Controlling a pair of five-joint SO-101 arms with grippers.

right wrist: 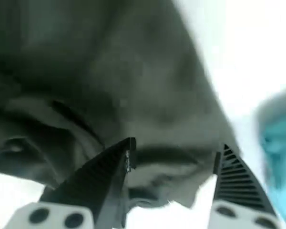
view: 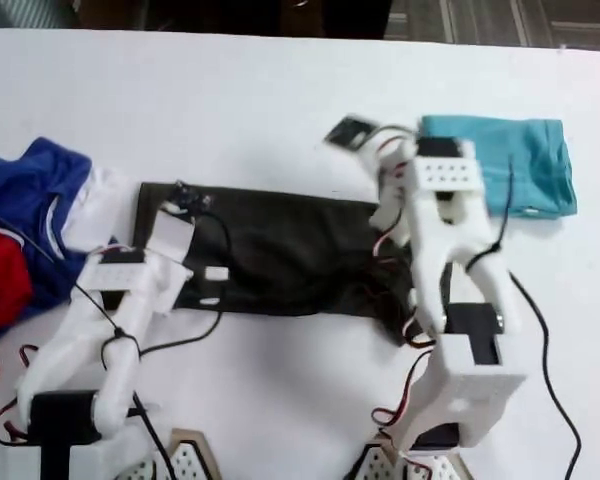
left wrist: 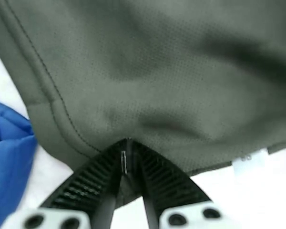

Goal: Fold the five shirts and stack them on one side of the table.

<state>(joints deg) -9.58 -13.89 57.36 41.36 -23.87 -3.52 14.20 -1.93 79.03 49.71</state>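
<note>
A dark shirt (view: 290, 250) lies spread across the middle of the table. My left gripper (view: 183, 283) is at its left end, near the front edge. In the left wrist view that gripper (left wrist: 126, 145) is shut on the dark shirt's (left wrist: 162, 71) hem, by a white tag (left wrist: 249, 162). My right gripper (view: 388, 215) hangs over the shirt's right end; its wrist view has it (right wrist: 176, 151) open above the crumpled cloth (right wrist: 109, 86). A folded teal shirt (view: 515, 165) lies at the back right. Blue (view: 30, 195), red (view: 0, 275) and white (view: 102, 195) shirts are heaped at the left.
The table's bare white top (view: 230, 90) stretches along the back and at the front between the two arm bases (view: 280, 400). Cables trail from both arms over the cloth. Blue cloth (left wrist: 7, 162) lies close beside the dark shirt's corner.
</note>
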